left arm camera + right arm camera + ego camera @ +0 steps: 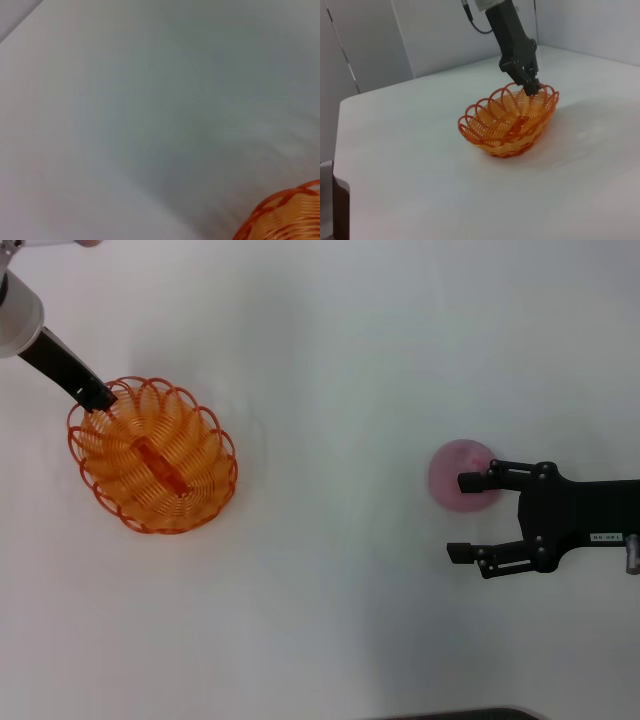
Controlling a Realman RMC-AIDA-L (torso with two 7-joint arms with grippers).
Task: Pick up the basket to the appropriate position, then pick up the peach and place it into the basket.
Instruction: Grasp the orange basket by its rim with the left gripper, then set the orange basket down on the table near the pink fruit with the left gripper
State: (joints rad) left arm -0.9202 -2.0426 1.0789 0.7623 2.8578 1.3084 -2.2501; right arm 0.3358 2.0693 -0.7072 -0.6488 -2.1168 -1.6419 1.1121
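The orange basket (155,455) sits on the left of the white table; it also shows in the right wrist view (510,122), and a bit of its rim shows in the left wrist view (285,215). My left gripper (100,395) is at the basket's far left rim, fingers closed on the scalloped edge, as the right wrist view (530,85) shows. The pale pink peach (455,470) lies on the table at the right. My right gripper (464,517) is open beside it. Its far finger lies over the peach's near side, and the gap between the fingers is empty.
The white table (330,620) stretches between basket and peach. Its edge shows in the right wrist view (340,150), with grey wall panels behind. A dark strip (470,714) marks the table's near edge.
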